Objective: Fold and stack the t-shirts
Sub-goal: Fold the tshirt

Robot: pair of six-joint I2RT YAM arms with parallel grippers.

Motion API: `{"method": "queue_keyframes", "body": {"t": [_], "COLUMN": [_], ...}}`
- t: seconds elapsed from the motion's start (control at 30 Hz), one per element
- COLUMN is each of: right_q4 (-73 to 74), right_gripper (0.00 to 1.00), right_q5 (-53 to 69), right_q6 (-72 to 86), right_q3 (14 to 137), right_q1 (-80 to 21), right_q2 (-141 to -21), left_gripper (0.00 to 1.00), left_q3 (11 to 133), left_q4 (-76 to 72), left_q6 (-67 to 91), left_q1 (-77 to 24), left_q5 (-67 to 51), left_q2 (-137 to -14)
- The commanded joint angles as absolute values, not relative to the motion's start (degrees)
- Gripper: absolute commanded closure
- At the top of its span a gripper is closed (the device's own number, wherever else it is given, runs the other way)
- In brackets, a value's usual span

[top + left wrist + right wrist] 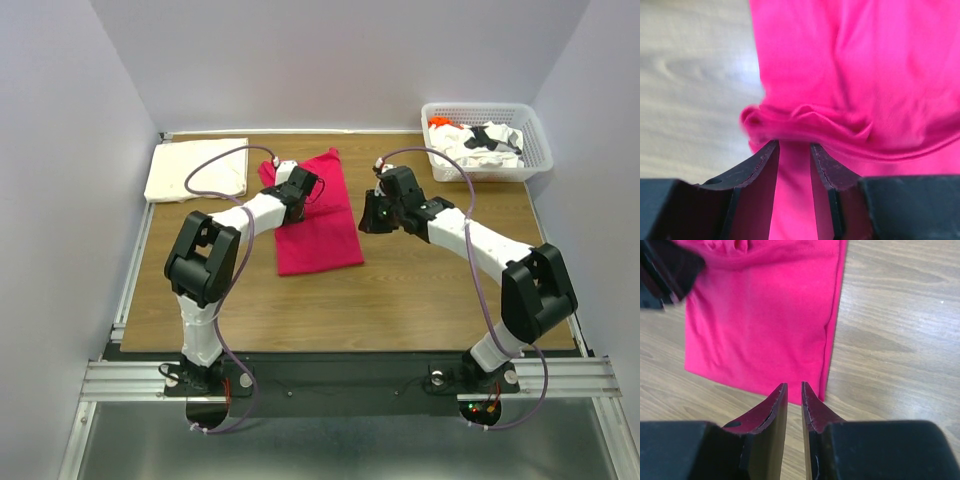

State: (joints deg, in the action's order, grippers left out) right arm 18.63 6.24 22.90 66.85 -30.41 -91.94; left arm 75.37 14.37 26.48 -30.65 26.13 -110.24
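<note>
Top external view: a wooden table [440, 290] stands between pale walls, with a metal rail along its near edge. A cream-white t-shirt [197, 170] lies folded at the far left corner. A white lattice basket [540, 135] at the far right holds white printed t-shirts [480, 140] with some orange. The magenta-red t-shirt [320, 235] lies flat at the centre, folded to a long panel. The left gripper [308, 190] sits on its far left part; the right gripper [370, 218] stands just beside its right edge. Left wrist view: the left gripper [794, 146] has its fingers moderately apart, and a bunched ridge of the magenta-red t-shirt [850, 65] touches their tips. The cloth is not pinched. Right wrist view: the right gripper [794, 386] shows a narrow gap with nothing in it, over the table [895, 340] at the corner of the magenta-red t-shirt [760, 325], which looks smooth here.
</note>
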Motion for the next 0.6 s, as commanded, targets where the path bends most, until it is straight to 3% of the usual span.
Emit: {"method": "queue_keyframes", "body": {"t": [0.0,0.4,0.57], "right_q4": [16.5,13.8,13.4], "right_gripper": [0.77,0.77,0.77], "right_q5": [7.3,11.6,13.4], "right_q6": [23.8,23.8,23.9], "right_q3": [65.3,68.0,73.7], "right_q1": [-30.6,-30.6,-30.6], "right_q2": [-90.0,-94.8,-99.0], "left_gripper": [0.58,0.58,0.57], "left_q3": [80.1,84.2,84.6], "left_q4": [12.9,9.8,10.7], "left_q6": [23.8,21.2,22.4], "left_q1": [-29.7,-26.4,-23.9], "left_q5": [28.3,25.2,21.7], "left_q2": [-112.1,-117.8,-113.8]}}
